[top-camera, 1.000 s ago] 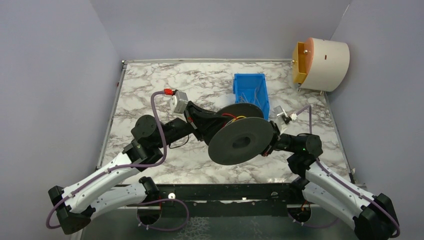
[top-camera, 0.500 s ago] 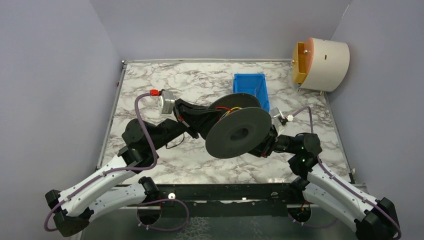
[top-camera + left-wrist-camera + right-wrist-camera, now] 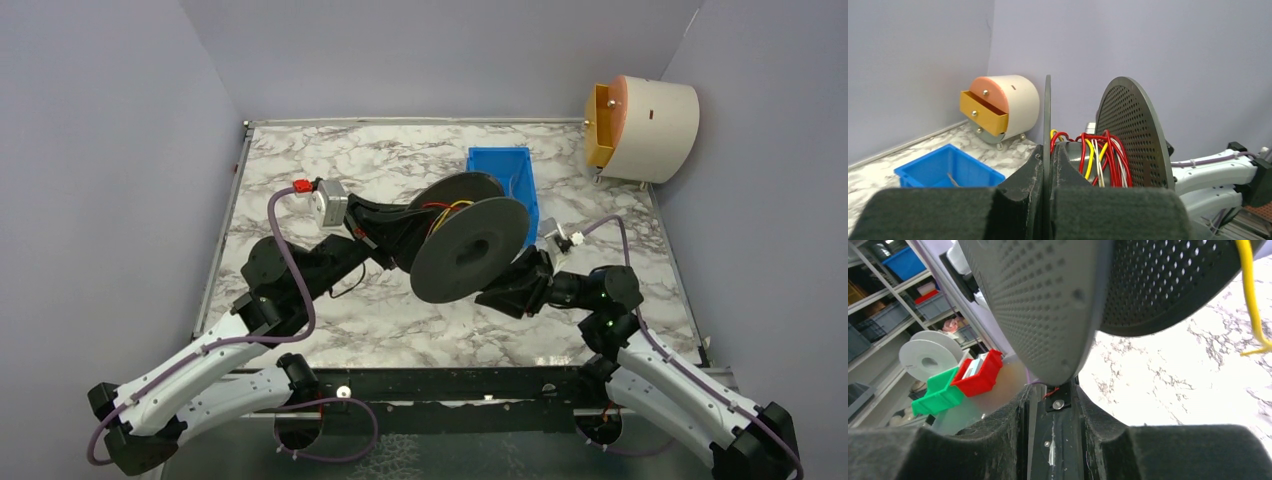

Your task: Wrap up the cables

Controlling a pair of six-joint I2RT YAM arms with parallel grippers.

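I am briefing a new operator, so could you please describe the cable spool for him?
Find the marble-patterned table; above its middle, in front of the blue plastic bin, the left gripper holds up a black perforated plastic spool. It alone has two round discs with thin red and yellow cables wound between them.

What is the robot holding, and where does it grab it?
The left gripper pinches the spool by the rim of one disc. The right gripper sits just under the other disc's rim; it is opening and does not grip it.
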